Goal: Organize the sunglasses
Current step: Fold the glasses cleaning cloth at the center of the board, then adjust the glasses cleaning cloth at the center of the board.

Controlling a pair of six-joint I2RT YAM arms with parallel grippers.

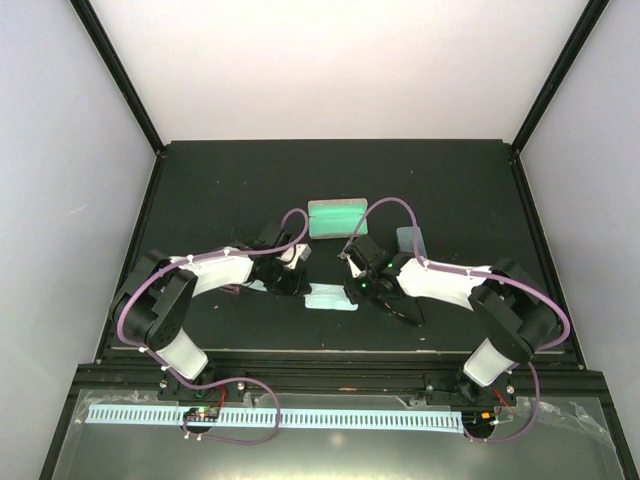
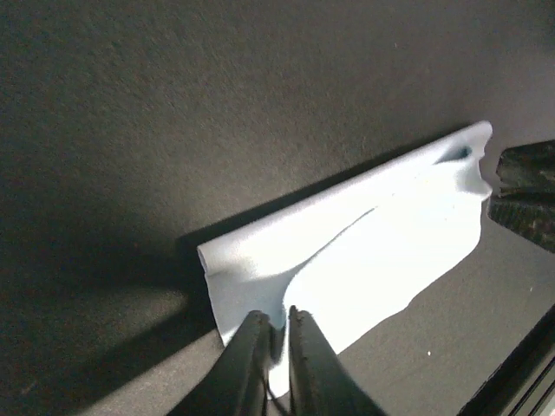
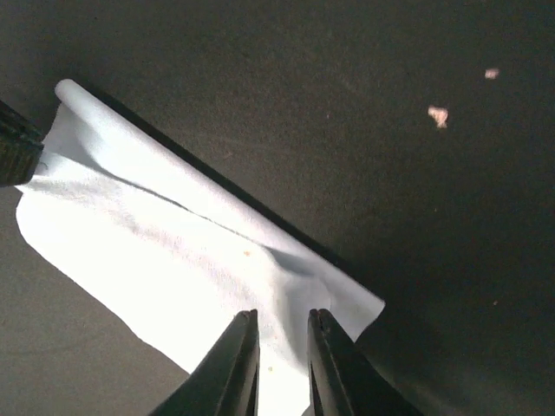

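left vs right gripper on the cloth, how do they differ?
The left gripper has its jaws nearly together on the cloth. The right gripper shows a wider gap, with cloth visible between the jaws. The left gripper is at the cloth's left end and the right gripper at its right end. Shared: both sit low at the cloth's edge, and the cloth puckers up toward each.

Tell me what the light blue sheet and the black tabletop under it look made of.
Light blue sheet: thin, soft fabric, likely microfibre, matte; it folds and puckers limply. Black tabletop: looks matte, finely grained, perhaps felt or a coated board; cannot tell which.
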